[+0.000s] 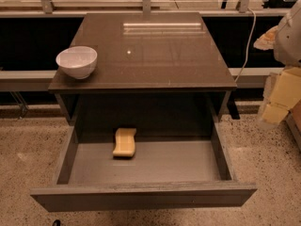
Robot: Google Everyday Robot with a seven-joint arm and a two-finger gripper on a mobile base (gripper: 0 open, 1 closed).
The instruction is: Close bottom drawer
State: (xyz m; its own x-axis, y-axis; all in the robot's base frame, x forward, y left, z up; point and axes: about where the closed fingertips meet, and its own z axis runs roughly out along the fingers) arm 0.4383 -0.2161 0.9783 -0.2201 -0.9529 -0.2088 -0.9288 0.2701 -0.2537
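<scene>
The bottom drawer [141,197] of a dark grey cabinet is pulled far out toward me, its front panel low in the view. A yellow sponge [124,142] lies inside on the drawer floor, toward the back left. My gripper [280,98] hangs at the right edge of the view, to the right of the cabinet and above the floor, well apart from the drawer front and touching nothing.
A white bowl [76,61] stands on the cabinet top [150,51] at its left front corner. A rail and a low ledge run behind the cabinet, and a cable [246,46] hangs at the back right. Speckled floor surrounds the drawer.
</scene>
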